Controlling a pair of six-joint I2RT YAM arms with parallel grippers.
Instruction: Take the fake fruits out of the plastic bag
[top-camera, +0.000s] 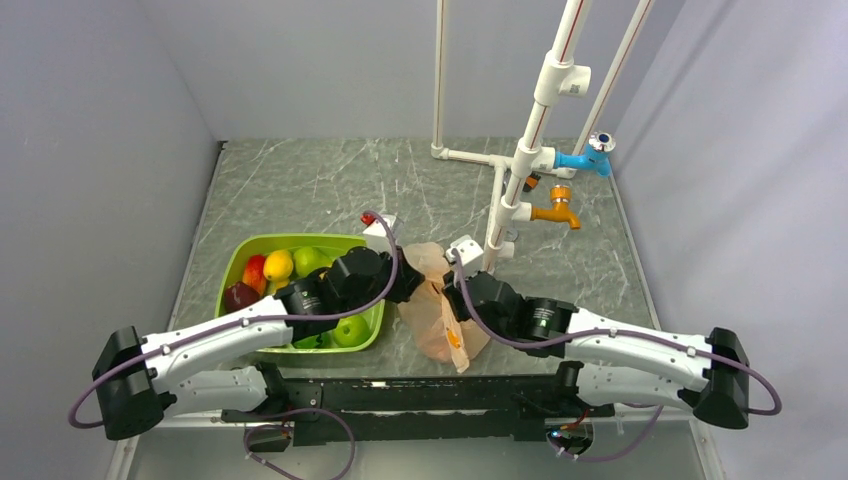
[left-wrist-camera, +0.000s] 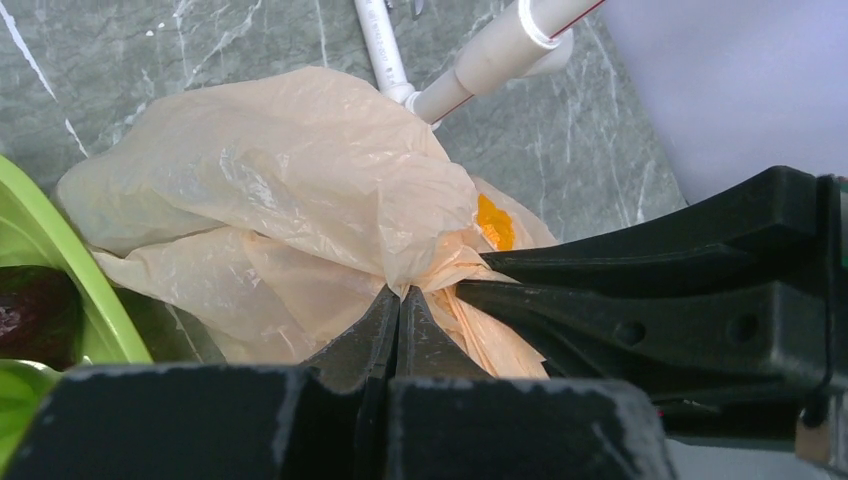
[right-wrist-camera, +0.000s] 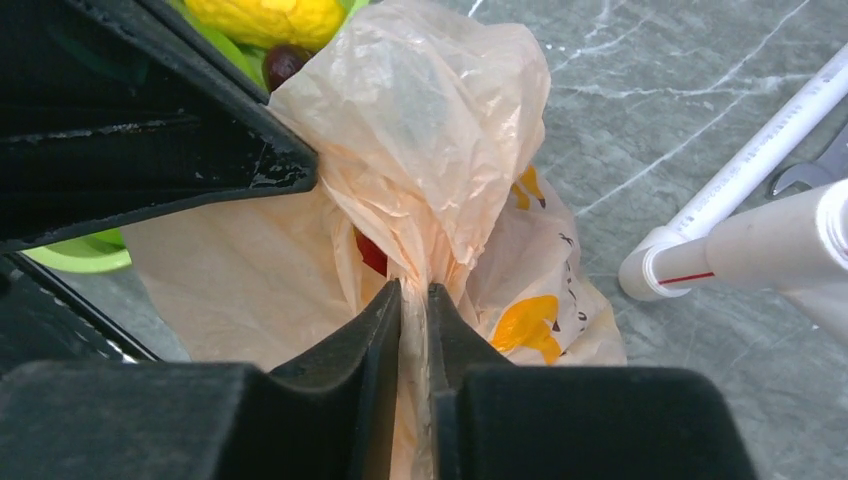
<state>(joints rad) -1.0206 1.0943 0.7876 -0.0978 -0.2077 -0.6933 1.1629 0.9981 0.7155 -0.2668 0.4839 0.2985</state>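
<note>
The plastic bag (top-camera: 430, 318), thin peach film with orange printed marks, lies bunched on the table between my two arms. My left gripper (left-wrist-camera: 400, 292) is shut on a gathered pinch of its film. My right gripper (right-wrist-camera: 415, 287) is shut on another fold close beside it. In the top view both grippers, left (top-camera: 412, 285) and right (top-camera: 450, 292), meet over the bag's upper part. Of the fake fruits, only a red patch (right-wrist-camera: 372, 255) shows through the film; others lie in the green tub beside the bag (right-wrist-camera: 430, 130).
A green tub (top-camera: 300, 238) with a yellow, a red and several green fruits stands left of the bag, close to it. A white pipe frame (top-camera: 520, 150) with a blue tap (top-camera: 590, 158) and an orange tap (top-camera: 558, 210) rises just behind the bag.
</note>
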